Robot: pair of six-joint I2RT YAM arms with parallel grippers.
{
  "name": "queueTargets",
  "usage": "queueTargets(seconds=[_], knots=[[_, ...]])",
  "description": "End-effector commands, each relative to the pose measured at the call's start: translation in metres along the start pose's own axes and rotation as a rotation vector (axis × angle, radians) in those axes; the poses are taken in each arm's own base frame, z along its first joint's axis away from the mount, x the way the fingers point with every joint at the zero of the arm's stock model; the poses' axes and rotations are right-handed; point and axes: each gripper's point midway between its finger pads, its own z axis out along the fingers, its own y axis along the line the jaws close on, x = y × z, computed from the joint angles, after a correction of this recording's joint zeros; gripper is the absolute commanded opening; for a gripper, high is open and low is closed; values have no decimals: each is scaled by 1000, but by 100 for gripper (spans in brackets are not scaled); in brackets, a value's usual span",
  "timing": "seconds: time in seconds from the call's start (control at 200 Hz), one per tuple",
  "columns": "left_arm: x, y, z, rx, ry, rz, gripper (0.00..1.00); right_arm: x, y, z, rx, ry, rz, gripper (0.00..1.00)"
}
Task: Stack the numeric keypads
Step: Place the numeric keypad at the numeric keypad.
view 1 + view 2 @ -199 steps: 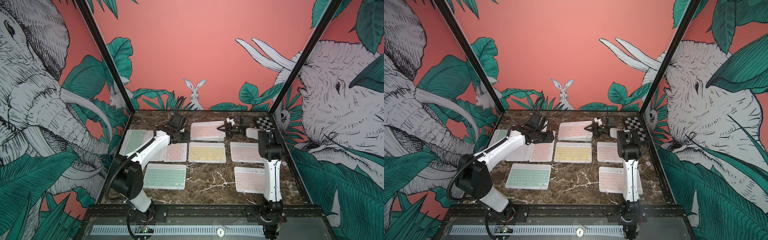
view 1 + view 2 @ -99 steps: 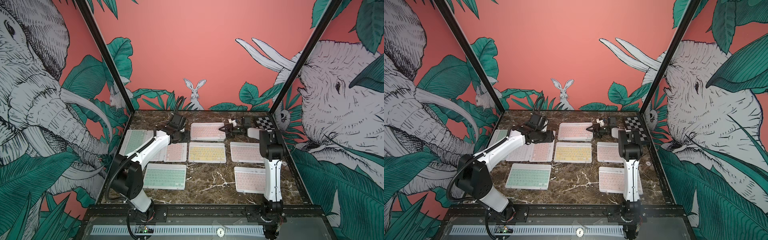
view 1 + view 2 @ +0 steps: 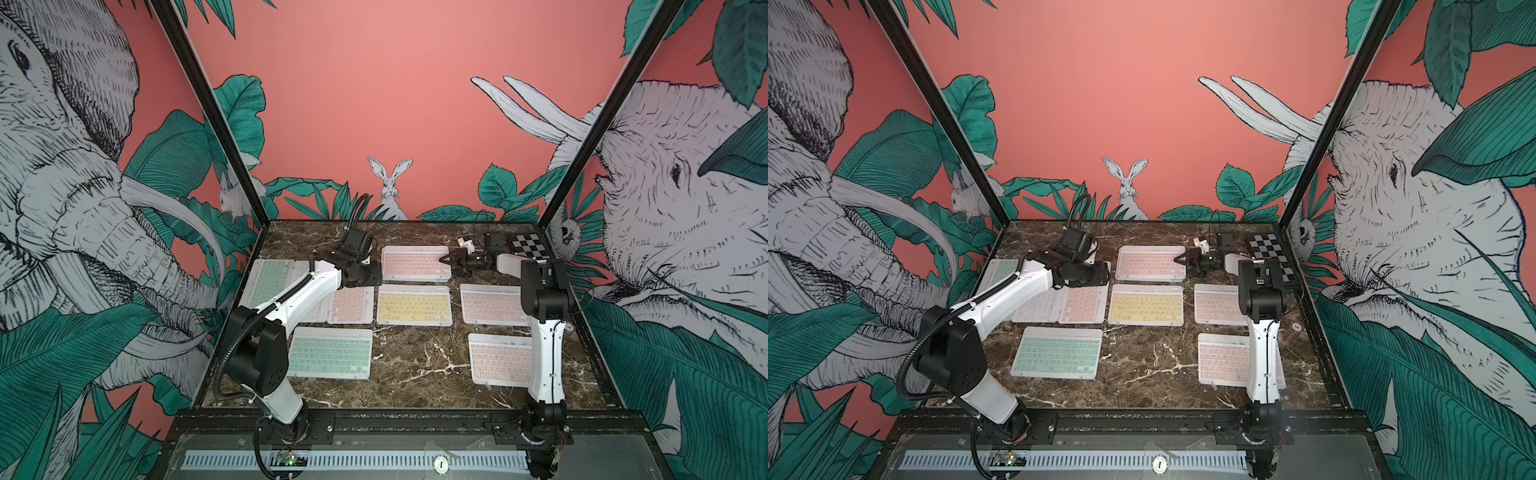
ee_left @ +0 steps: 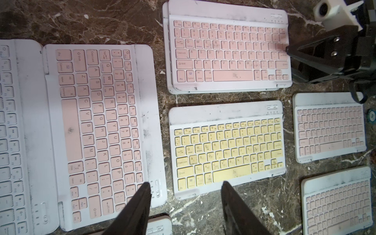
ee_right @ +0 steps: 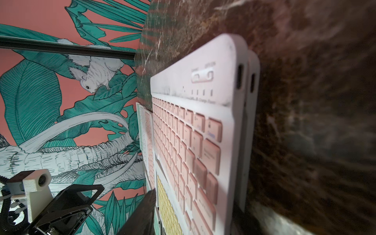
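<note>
We find the stack of two pink keyboards [image 3: 415, 262] at the far middle of the marble table [image 3: 415, 365]. It lies keys up, with its long axis running left to right and its top key row toward the back wall. In the left wrist view the top pink keyboard [image 4: 227, 46] is not quite square on the lower one, whose rim shows past one short end and one long side.

The right gripper [image 3: 449, 264] lies low at the stack's right short end, pointing along that long axis. Its jaws stand apart. In the right wrist view one finger [image 5: 142, 213] is off the key face with a gap showing, and we see nothing clamped.

The left gripper [image 4: 185, 186] hangs over the strip of table between the turned pink keyboard [image 4: 101, 132], whose long axis runs front to back, and the yellow keyboard [image 4: 225, 150]. The yellow one lies left to right just in front of the stack. The left jaws are apart, with nothing between them.

A mint keyboard [image 3: 330, 353] lies near left, also left to right. The checkered board [image 3: 528, 246] sits in the far right corner.
</note>
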Motion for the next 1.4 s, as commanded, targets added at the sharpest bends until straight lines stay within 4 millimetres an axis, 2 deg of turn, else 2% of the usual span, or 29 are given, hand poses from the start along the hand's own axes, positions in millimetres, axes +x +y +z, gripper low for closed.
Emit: queueTargets(seconds=[0.0,0.47,0.93,1.396], knots=[[-2,-3,-2,22,-13,-12,58,1,-8,-9,96,-15,-9,51],[2,0,-4,13,-17,-4,58,0,-19,-13,197,0,-27,53],[3,0,-3,14,-18,-2,58,-1,-13,-15,218,-4,-46,55],[7,1,0,15,-11,-5,58,-1,-7,-6,221,12,-62,55]])
